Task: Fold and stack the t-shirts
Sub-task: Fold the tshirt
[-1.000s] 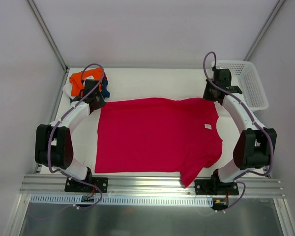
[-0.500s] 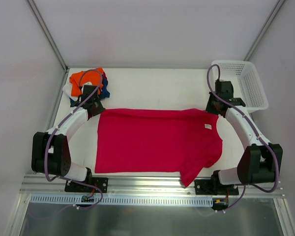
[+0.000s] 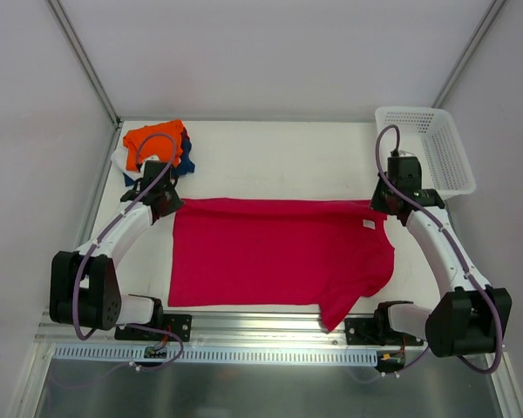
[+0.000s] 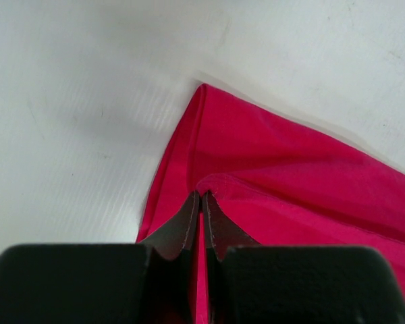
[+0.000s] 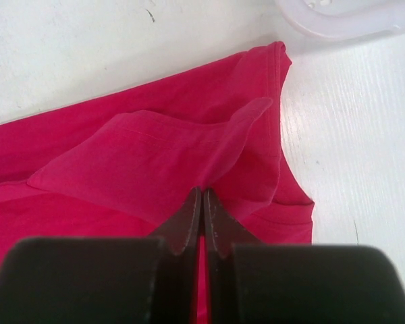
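A crimson-red t-shirt [image 3: 279,257] lies on the white table with a small white neck label [image 3: 369,225] at its right. Its far edge is folded over towards me. My left gripper [image 3: 167,202] is shut on the shirt's far left corner [image 4: 201,196]. My right gripper [image 3: 385,202] is shut on the far right corner by the sleeve [image 5: 204,189]. A pile of folded tees, orange [image 3: 150,139] on top with navy-blue [image 3: 186,162] and white [image 3: 119,162] under it, sits at the far left corner.
A white plastic mesh basket [image 3: 436,148] stands at the far right, close to my right arm; its rim shows in the right wrist view [image 5: 344,17]. One sleeve [image 3: 336,312] hangs over the table's near edge by the rail.
Both grippers have pulled the shirt's far edge towards the near side, folding it over; the red shape is now shorter front to back. The pile and basket have not moved.
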You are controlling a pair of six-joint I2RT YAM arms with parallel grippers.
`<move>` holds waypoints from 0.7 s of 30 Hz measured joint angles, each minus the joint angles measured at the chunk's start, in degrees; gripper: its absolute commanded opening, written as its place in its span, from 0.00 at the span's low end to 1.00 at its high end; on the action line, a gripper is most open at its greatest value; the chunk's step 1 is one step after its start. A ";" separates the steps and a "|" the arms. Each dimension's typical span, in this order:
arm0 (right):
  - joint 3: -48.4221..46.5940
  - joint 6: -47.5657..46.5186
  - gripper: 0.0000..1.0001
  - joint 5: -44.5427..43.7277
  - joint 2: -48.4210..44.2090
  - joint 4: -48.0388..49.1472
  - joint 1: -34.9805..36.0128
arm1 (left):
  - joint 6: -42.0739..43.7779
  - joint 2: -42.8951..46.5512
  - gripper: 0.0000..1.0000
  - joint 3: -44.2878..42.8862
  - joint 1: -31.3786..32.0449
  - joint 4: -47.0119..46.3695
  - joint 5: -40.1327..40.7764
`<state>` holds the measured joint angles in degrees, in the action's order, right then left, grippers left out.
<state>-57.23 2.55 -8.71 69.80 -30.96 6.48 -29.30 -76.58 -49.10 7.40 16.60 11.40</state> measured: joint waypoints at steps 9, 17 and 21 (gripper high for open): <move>4.42 0.09 0.00 -0.11 -3.32 -1.07 0.00 | -0.28 2.64 0.00 2.99 0.00 0.50 -0.04; 7.15 0.46 0.00 -0.07 -4.83 -1.68 0.00 | -0.37 4.81 0.00 4.39 0.00 1.36 -0.46; 7.89 0.48 0.01 -0.09 -5.73 -2.05 0.00 | -0.42 6.16 0.00 5.31 0.00 1.73 -0.48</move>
<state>-49.34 3.03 -8.80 64.07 -33.01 6.48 -29.71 -70.41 -43.79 7.40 18.33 10.92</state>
